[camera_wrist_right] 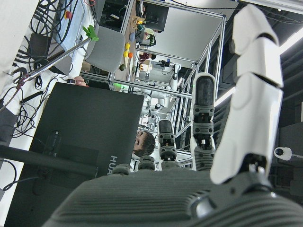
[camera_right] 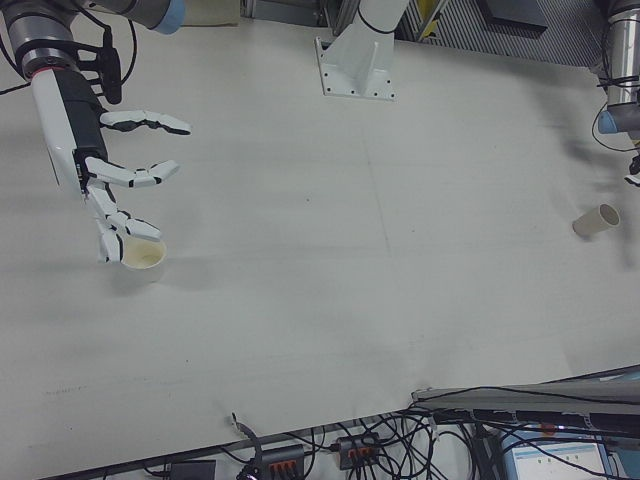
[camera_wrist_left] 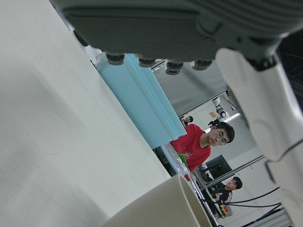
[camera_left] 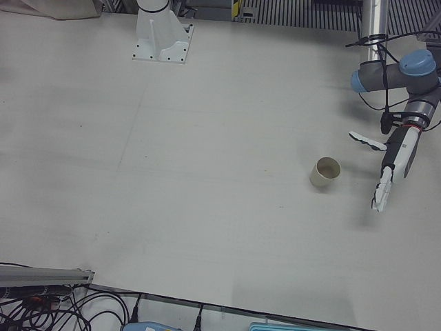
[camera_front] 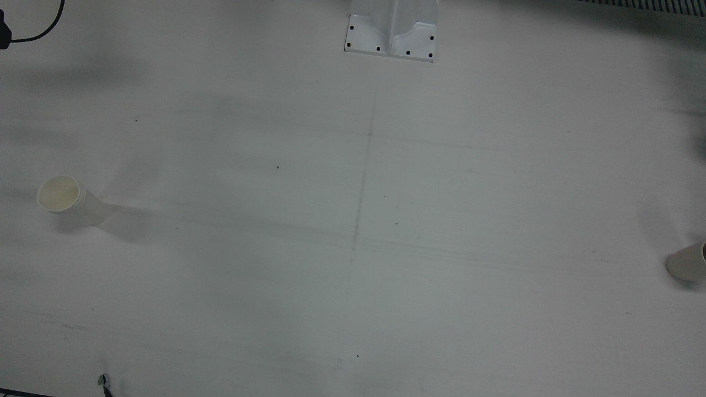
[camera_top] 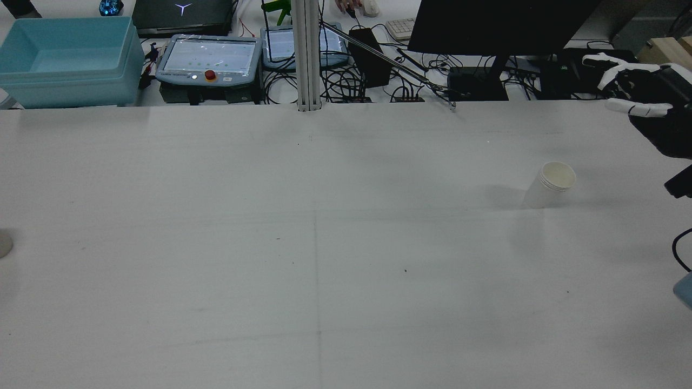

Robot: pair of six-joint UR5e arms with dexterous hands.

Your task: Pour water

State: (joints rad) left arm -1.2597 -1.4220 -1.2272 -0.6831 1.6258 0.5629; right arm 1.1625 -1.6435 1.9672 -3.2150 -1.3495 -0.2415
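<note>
The front view looked almost straight down on the tabletop (camera_front: 353, 220), a pedestal (camera_front: 392, 33) at its top edge. The rear view faced forward and down towards a monitor (camera_top: 497, 24) (and a cluttered desk). Both side-front views were oblique and wider, facing the robot; the right-front shared the ribbed cup (camera_right: 143, 258) with front and rear views. The hand cameras lay sideways, close behind their fingers (camera_wrist_right: 253, 94).

One cup (camera_top: 551, 185) stands on the bench (camera_top: 324, 243) far right; another cup (camera_left: 326, 172) stands at its left edge; both well apart.
</note>
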